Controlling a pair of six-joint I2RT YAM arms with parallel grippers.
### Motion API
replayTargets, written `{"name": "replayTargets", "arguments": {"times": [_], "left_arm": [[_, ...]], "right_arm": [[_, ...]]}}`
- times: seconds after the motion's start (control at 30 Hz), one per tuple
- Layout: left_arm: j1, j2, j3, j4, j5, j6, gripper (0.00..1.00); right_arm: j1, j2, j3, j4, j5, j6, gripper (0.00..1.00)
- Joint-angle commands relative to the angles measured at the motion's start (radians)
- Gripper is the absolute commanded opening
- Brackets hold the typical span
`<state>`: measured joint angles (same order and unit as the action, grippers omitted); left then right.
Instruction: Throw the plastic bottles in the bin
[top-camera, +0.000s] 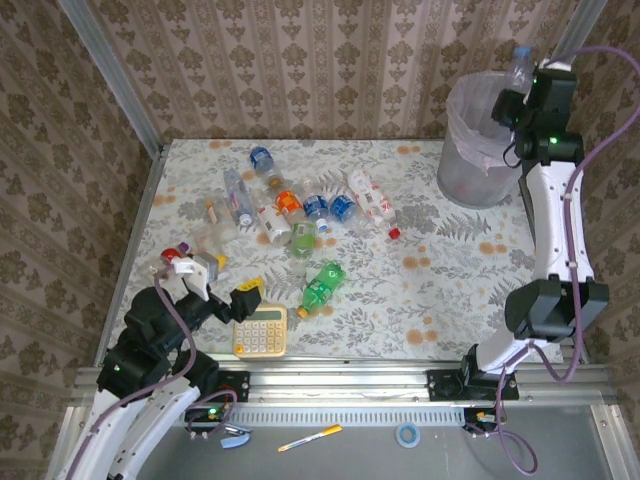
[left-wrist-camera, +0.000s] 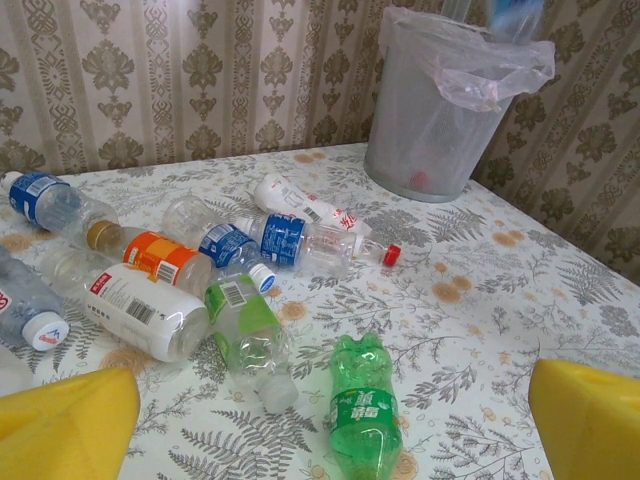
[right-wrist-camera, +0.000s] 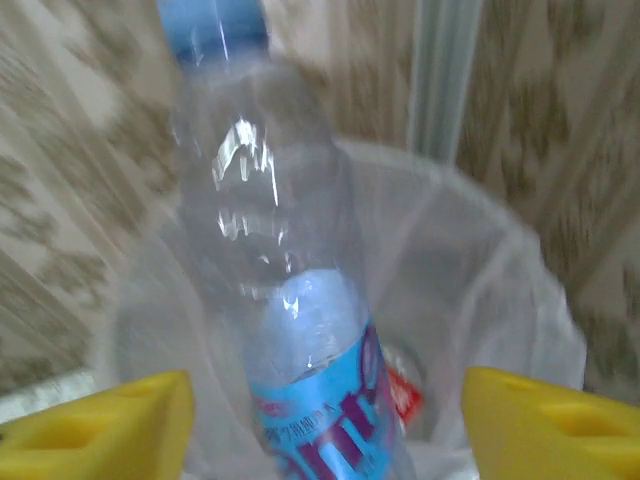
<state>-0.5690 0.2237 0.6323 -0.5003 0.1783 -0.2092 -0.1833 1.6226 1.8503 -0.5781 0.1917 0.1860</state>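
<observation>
While my left gripper (top-camera: 218, 283) is waiting at the table corner farthest from the bin (top-camera: 475, 170), I am keeping its jaws spread wide with nothing between them, so that they are ready to close on the next bottle. Beside it, equally far from the bin, the yellow calculator (top-camera: 261, 330) is lying flat; I am leaving it alone, since it is no bottle. A little closer to the bin, the green bottle (left-wrist-camera: 360, 410) is lying on its side, apart from the others and, I judge, the easiest to take next. Closer again, the heap of plastic bottles (top-camera: 300, 210) is lying scattered on the table (top-camera: 450, 270), some touching, all well short of the bin, so most of the job is waiting. Directly over the bin's mouth I am holding my right gripper (right-wrist-camera: 325, 425), so that whatever leaves it is falling inside rather than onto the rim. Its jaws are standing apart, with a gap on each side of the clear blue-labelled bottle (right-wrist-camera: 290, 300) between them. That bottle is tilting cap-up above the opening, and I judge that it is dropping free.
</observation>
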Motion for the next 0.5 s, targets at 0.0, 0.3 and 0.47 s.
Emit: {"name": "replayTargets", "arguments": {"times": [0.0, 0.3, 0.47], "left_arm": [[-0.004, 0.025, 0.0, 0.002, -0.002, 0.012, 1.0], [-0.005, 0.029, 0.003, -0.003, -0.006, 0.011, 1.0], [-0.005, 0.027, 0.002, -0.003, -0.003, 0.012, 1.0]], "right_arm": [[-0.005, -0.038, 0.001, -0.116, -0.074, 0.119, 0.82], [-0.005, -0.208, -0.134, -0.037, -0.193, 0.083, 0.96], [-0.005, -0.26, -0.169, -0.042, -0.229, 0.074, 1.0]]}}
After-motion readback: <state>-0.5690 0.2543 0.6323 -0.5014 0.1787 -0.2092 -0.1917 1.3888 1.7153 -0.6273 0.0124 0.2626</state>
